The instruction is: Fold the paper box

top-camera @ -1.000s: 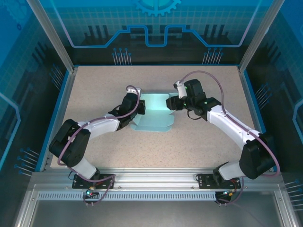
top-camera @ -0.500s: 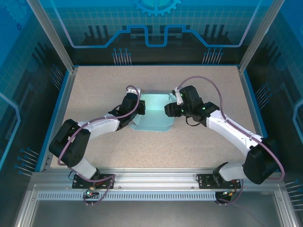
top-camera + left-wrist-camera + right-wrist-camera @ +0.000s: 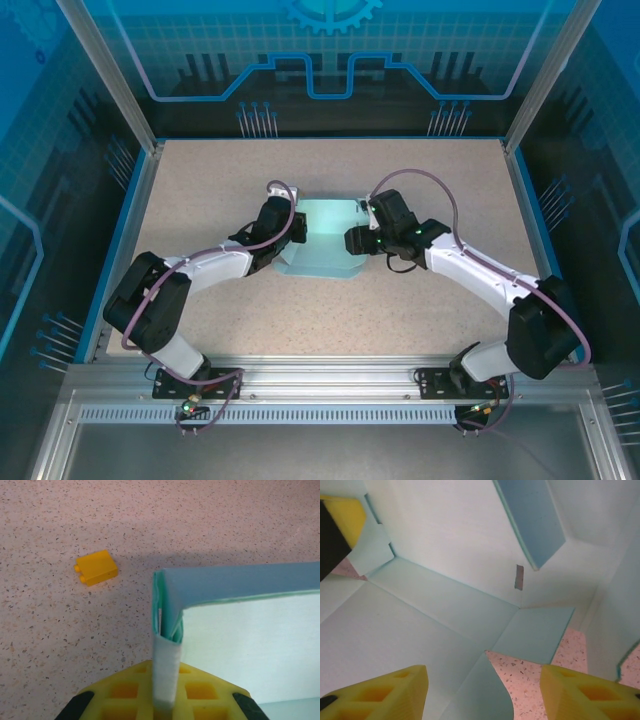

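Note:
The paper box [image 3: 325, 248] is light blue card, partly folded, in the middle of the table between both arms. My left gripper [image 3: 297, 232] is at its left side, shut on the upright doubled left wall [image 3: 167, 625], which runs straight up from between the jaws. My right gripper [image 3: 352, 240] is at the box's right side and open. Its yellow fingers [image 3: 385, 695] stand wide apart over the box's pale inside [image 3: 445, 605], with a rounded flap [image 3: 480, 690] and bare table between them, and hold nothing.
A small yellow-orange brick [image 3: 97, 567] lies on the speckled table [image 3: 420, 310] just left of the box's corner. Blue rails [image 3: 135, 215] and metal posts edge the table. Open table surface lies in front of and behind the box.
My right gripper has moved down and left against the box's right side, and its jaws have spread wider. The left gripper has kept its hold and not moved.

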Controlling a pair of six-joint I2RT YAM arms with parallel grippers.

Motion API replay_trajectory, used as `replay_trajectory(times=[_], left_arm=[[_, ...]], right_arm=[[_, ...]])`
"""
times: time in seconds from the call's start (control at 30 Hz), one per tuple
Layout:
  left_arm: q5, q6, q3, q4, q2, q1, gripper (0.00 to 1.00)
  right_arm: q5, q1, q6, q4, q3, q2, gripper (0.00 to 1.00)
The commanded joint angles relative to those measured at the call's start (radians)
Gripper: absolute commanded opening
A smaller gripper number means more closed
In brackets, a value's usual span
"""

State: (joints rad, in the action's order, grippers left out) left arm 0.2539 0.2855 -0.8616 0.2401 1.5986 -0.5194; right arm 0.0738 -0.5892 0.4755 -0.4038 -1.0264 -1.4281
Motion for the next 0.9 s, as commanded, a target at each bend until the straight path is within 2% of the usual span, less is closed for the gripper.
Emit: replay_trajectory(times=[0.0, 0.6, 0.87], left_arm=[[-0.008, -0.015, -0.029, 0.005, -0.007, -0.005, 0.06], [-0.014, -0.008, -0.028, 0.013, 0.002, -0.004, 0.06], [-0.012, -0.008, -0.024, 0.01, -0.008, -0.004, 0.06]], right_arm=[[0.033, -0.003, 0.017, -0.023, -0.009, -0.018, 0.62], [0.064, 0.027, -0.018, -0.068, -0.014, 0.027, 0.62], [0.027, 0.04, -0.019, -0.054, -0.007, 0.015, 0.62]])
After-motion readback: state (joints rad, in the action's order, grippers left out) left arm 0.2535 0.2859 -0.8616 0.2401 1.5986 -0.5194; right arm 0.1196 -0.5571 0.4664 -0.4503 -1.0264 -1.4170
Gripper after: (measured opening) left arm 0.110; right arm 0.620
